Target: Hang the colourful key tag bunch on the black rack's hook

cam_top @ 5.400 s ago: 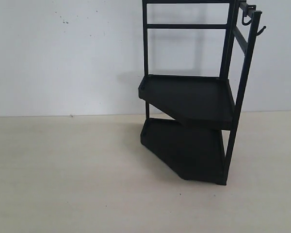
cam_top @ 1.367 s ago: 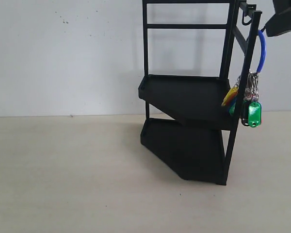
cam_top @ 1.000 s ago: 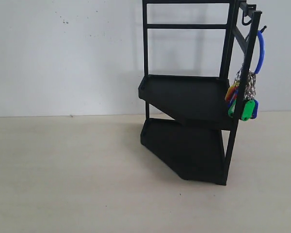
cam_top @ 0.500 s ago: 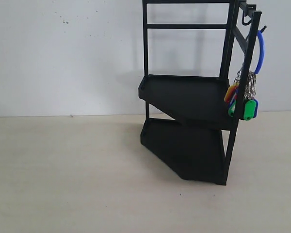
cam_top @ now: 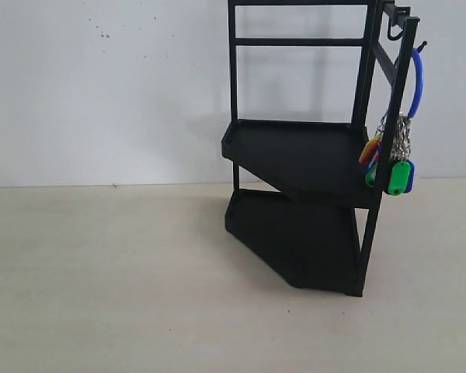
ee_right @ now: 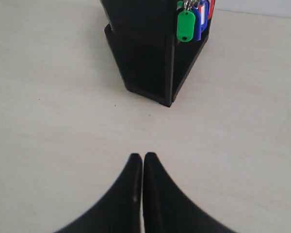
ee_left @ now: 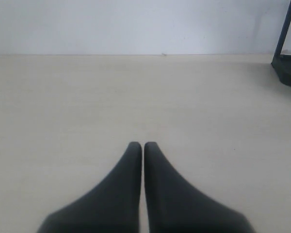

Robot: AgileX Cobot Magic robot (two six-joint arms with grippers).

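1. We see the colourful key tag bunch (cam_top: 394, 159) hanging on the black rack (cam_top: 295, 155). Its blue loop (cam_top: 417, 81) sits over the hook (cam_top: 421, 47), the small prong jutting toward 3 o'clock from the rack's front upright post.
2. The rings and tags dangle against that post, level with the front edge of the upper tray shelf (cam_top: 303, 151). A green tag (cam_top: 397, 177) shows on the post's 3 o'clock side, and yellow and red tags peek out on its 9 o'clock side.
3. The bunch hangs well above the table (cam_top: 101, 272), with the lower tray shelf (cam_top: 295, 241) below it.
4. A J-shaped hook (cam_top: 394, 33) hangs under the top rail at 10 o'clock from the prong, apart from the loop.
5. In the exterior view the rack runs from 12 o'clock down to its foot at about 4 o'clock, and its top is cut off by the view's edge.
6. Bare tabletop spreads from 6 round to 9 o'clock, back to the white wall (cam_top: 101, 93). A narrower strip lies at 3 to 4 o'clock, between the post and the view's edge.
7. The left gripper (ee_left: 143, 145) has its fingers pressed together with nothing between them. Bare table lies beyond them, and only a corner of the rack's base shows, well apart.
8. The right gripper (ee_right: 143, 156) is likewise closed on nothing. The rack's front corner and the bunch lie beyond its fingertips, well apart, with bare table between.
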